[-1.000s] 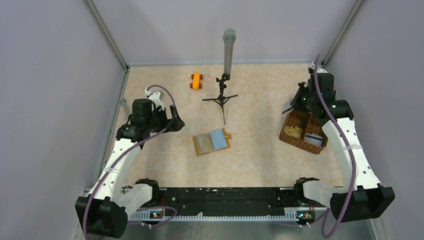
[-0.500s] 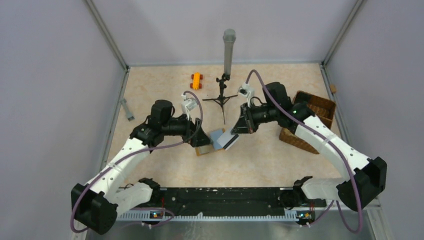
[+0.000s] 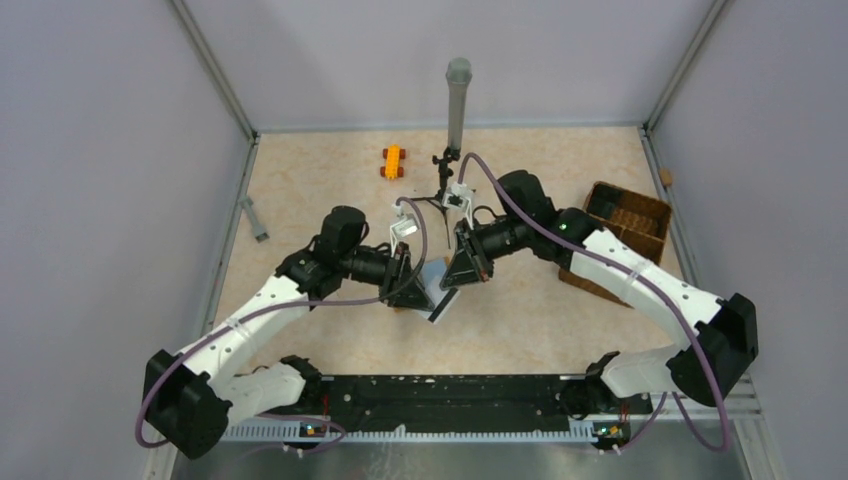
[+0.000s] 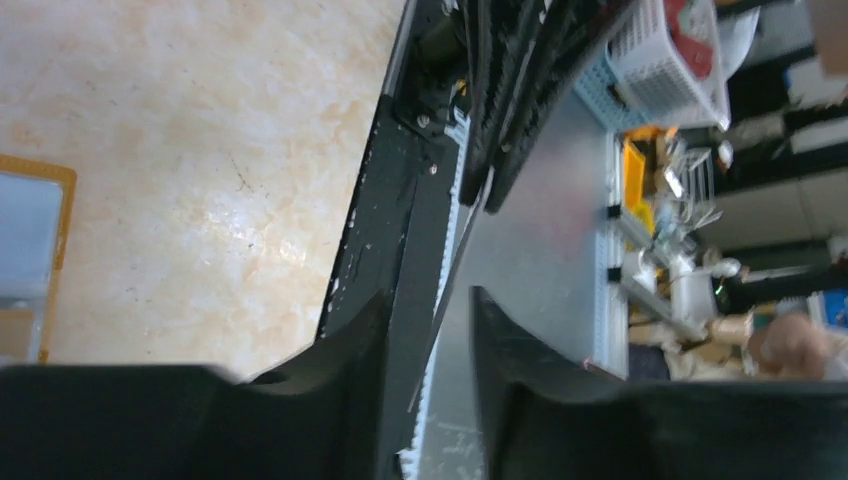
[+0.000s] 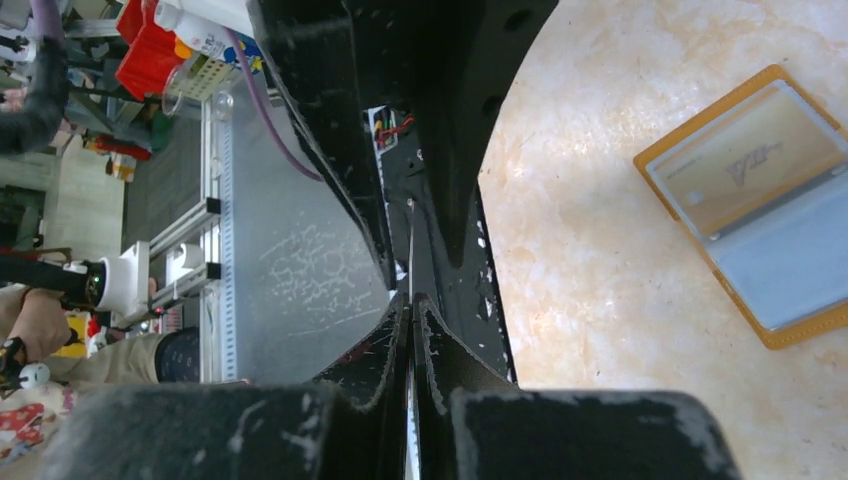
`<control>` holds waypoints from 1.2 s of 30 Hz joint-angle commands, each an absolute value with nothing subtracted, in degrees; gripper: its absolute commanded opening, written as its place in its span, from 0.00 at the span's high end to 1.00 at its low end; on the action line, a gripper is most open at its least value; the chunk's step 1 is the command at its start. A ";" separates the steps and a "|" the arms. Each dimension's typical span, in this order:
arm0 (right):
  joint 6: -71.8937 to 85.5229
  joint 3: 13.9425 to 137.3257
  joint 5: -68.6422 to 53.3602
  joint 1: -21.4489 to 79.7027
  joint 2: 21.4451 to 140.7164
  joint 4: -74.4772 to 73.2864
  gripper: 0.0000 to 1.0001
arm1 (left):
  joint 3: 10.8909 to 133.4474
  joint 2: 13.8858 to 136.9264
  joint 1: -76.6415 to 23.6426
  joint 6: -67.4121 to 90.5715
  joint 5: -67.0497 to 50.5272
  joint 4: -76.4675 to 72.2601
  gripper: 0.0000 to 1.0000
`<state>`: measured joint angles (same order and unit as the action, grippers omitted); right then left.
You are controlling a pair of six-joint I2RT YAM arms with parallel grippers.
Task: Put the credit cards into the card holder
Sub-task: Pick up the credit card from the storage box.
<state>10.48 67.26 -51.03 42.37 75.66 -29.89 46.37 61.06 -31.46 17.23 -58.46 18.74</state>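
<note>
A: Mustard-orange, is that the card holder (image 5: 757, 208)?

B: Yes. It lies open and flat mid-table on the beige marbled table (image 3: 320, 190), with clear plastic pockets inside. Half a second ago the arms stood further apart; both have since closed in over it.

A: And from the left?

B: The left gripper (image 3: 415, 292) has its fingers parted, and a thin edge-on sliver runs between them, unclamped. The pale blue card (image 5: 797, 262) lies on one half of the holder. The tan insert (image 5: 745, 165) beside it bears a mark too blurred to read. The silvery grey card (image 3: 441, 303), dark-striped, now hangs lower and tilted, pinched tight in the right gripper (image 5: 410, 305). Far right — a brown wicker basket (image 3: 650, 205).
</note>
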 commanded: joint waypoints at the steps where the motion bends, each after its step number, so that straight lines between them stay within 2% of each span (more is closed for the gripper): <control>1: 9.64 70.59 -48.94 42.85 75.93 -26.94 1.00 | 44.92 60.80 -33.52 20.24 -62.55 13.03 0.87; 2: 9.99 70.58 -46.73 42.84 75.75 -26.87 0.98 | 44.45 60.18 -33.52 21.27 -61.01 12.12 1.00; 3: 10.53 70.42 -43.69 42.81 75.38 -26.81 0.85 | 43.82 59.41 -33.49 22.18 -58.86 11.37 1.00; 6: 14.49 67.67 -35.48 41.84 73.06 -23.52 0.36 | 39.52 55.71 -33.52 28.85 -47.56 4.32 1.00; 7: 16.42 65.45 -33.79 41.25 72.02 -20.53 0.25 | 36.37 54.13 -33.56 31.60 -43.94 -0.69 1.00; 8: 18.58 63.51 -32.44 40.48 71.12 -18.45 0.22 | 34.36 52.68 -33.46 34.72 -39.53 -4.45 1.00; 13: 29.25 52.66 -27.49 38.78 66.41 -3.88 0.21 | 24.10 46.58 -33.53 49.23 -24.03 -21.52 1.00; 18: 40.15 45.45 -30.54 39.20 68.19 11.00 0.27 | 18.91 44.69 -33.49 55.48 -18.95 -32.16 1.00; 28: 50.84 42.23 -30.78 42.36 74.88 31.23 0.51 | 16.63 44.35 -33.49 57.92 -20.21 -35.19 1.00; 34: 52.87 42.25 -29.69 42.36 76.15 35.86 0.62 | 15.38 44.09 -33.49 59.10 -20.19 -37.26 1.00; 36: 52.98 42.97 -30.36 42.36 77.02 35.86 0.70 | 15.43 44.39 -33.49 59.06 -20.46 -37.43 1.00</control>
